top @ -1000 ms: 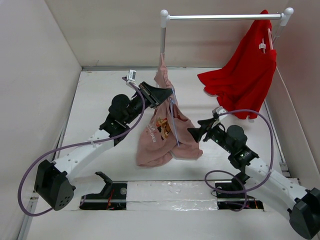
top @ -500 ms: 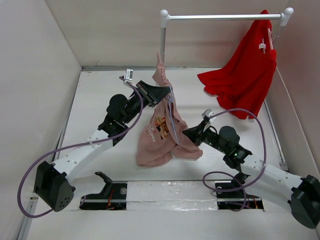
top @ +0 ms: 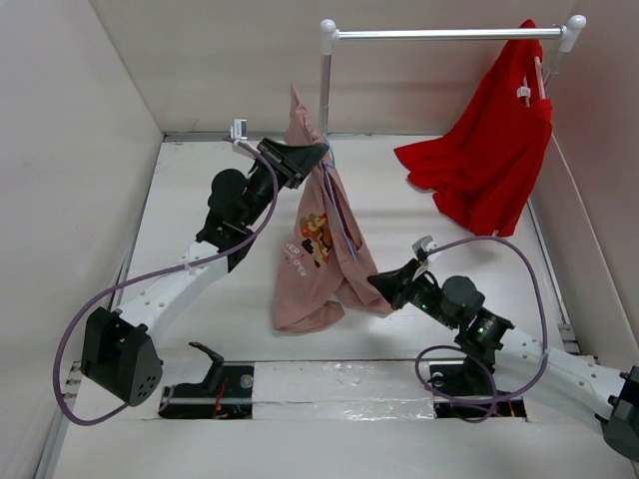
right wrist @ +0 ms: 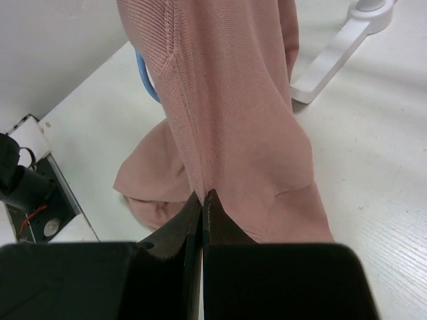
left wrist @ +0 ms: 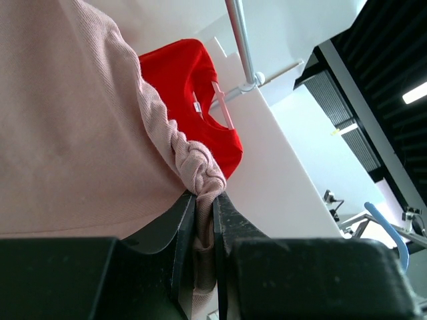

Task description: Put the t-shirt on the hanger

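The white tabletop (top: 200, 200) sits boxed in by pale walls. A metal rail (top: 449, 34) runs across the upper right of the top view, with a red garment (top: 489, 150) draped from its right end.

The t-shirt (top: 310, 259) hangs mid-frame, drawn tall between my two arms, its lower folds resting on the table. My left gripper (top: 312, 157) is clamped on a twisted rope of cloth near the shirt's top, the jaws nearly together with only fabric between them. My right gripper (top: 387, 285) pinches the lower right edge, closed on a thin fold.

The hanger (top: 337, 205) shows as a lavender wire running down the shirt's front, partly buried in cloth. I cannot tell whether it sits inside the shirt or is merely caught in it.

My worries:
- The right pinch looks shallow, so a harder pull could strip the fold out.
- The left grip holds twisted cloth, which may keep the shirt from spreading over the wire.
- Neither gripper appears to hold the hanger itself, so it could slide free.
- The shirt's peak sits just beside the rail's upright and might snag there.
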### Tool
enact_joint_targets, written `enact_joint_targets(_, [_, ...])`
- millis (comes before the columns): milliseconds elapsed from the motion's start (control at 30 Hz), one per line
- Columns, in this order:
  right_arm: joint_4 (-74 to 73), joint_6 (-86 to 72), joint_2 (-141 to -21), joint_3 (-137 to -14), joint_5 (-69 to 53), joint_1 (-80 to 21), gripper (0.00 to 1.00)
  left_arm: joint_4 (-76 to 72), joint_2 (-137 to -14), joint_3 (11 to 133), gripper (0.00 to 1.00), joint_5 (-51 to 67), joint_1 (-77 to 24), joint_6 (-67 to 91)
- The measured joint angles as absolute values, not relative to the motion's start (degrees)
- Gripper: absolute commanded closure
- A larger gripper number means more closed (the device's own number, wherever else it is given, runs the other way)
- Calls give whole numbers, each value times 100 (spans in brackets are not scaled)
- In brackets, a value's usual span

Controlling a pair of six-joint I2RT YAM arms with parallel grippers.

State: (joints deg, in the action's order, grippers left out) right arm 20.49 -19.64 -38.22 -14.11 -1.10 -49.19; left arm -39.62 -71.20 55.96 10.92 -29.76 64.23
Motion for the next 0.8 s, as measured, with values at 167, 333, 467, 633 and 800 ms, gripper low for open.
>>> enact_joint_targets(167, [2082,-2147,-3863,-1337,84,-5035,100,-3959,-7146,5610,100,1076,-2952,6608])
enact_joint_targets(333, [2383,-2252,-4215,-1208,366,-5384,100,-3892,-7317,5793,100,967,-2939,6770])
enact_joint_targets(467, [2408,-2338,-4442,-1310,742,-5776,100,-3833,-7601,5909,100,1002,-2773,6973])
enact_joint_targets(633, [2143,-2477,-4355,-1544,1253,-6267,100,-3555,-7795,6191,100,895,-2674,6860])
enact_joint_targets(800, [1973,-2797,-4139,-1588,1592,-6576,100,-3218,-7795,6626,100,812,-2679,6241])
